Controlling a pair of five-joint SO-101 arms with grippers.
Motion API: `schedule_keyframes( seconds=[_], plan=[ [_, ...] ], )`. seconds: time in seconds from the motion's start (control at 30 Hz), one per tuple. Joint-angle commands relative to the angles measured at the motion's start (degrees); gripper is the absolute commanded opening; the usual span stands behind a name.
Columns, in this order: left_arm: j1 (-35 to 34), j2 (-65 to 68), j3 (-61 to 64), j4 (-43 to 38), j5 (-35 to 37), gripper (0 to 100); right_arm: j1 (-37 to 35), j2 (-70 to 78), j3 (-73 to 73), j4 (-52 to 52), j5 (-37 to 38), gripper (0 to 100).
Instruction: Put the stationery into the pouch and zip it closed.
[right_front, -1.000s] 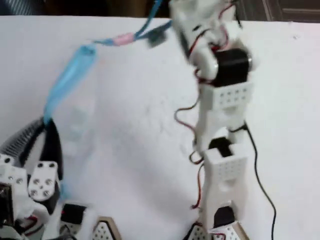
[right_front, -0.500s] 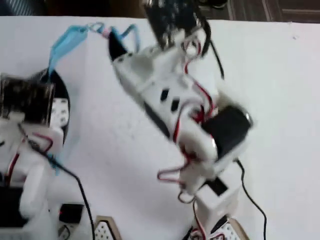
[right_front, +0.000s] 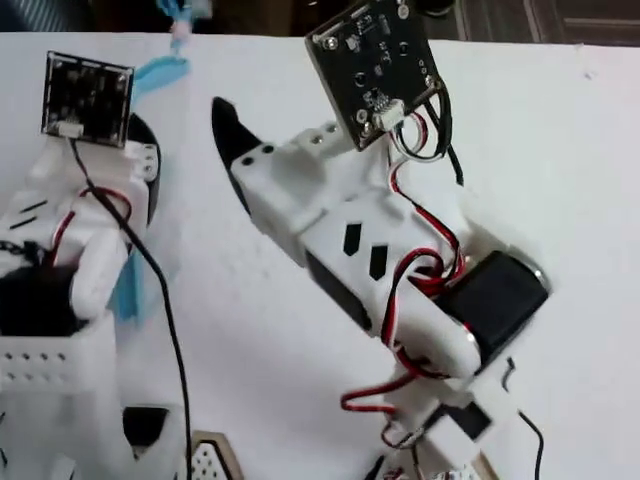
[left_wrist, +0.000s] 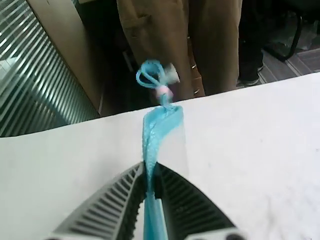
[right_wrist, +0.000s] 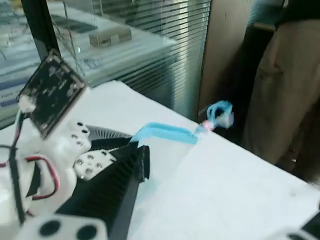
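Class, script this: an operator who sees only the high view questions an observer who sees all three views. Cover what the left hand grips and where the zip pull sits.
Operator: The left arm covers its own hand. Is it gripping anything?
Observer: Yes. The left hand is shut on the blue zip edge of the pouch.
Operator: And the zip pull?
Observer: The zip pull, a blue loop with a pink bead, sticks out past the far edge of the table.

Clear plastic pouch (left_wrist: 159, 126), matt white table (left_wrist: 250, 150)
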Motion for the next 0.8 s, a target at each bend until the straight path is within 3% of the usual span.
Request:
schedule_keyframes(
  seconds=[0.0, 0.1, 0.2, 0.33, 0.47, 0.6, 0.77],
  plan=[
    [1.9, 0.8, -0.7, -1.8, -0.2, 2, 3.7, -6.7, 6.9, 1.1, -0.5, 50.1],
    [4.7, 1.9, -0.3, -1.4, -2.4, 3, 10.4, -10.2, 12.2, 1.1, -1.1, 50.1],
    [9.7, 4.1, -0.4, 0.5, -5.5, 4, 17.3, -13.3, 18.7, 1.1, -6.7, 50.1],
    [15.6, 7.6, -0.4, 3.9, -5.8, 15, 24.0, -17.3, 26.4, 1.0, -8.1, 50.1],
    [17.9, 10.3, -0.7, 6.3, -5.1, 24, 27.2, -20.0, 31.8, 1.0, -8.1, 50.1],
    [17.8, 10.5, -1.1, 9.1, 6.2, 35, 28.8, -21.3, 36.0, 1.0, -8.1, 50.1],
    [17.5, 10.2, -5.2, 14.4, 6.3, 35, 28.8, -20.9, 38.4, 1.0, -8.1, 50.1]
  ],
)
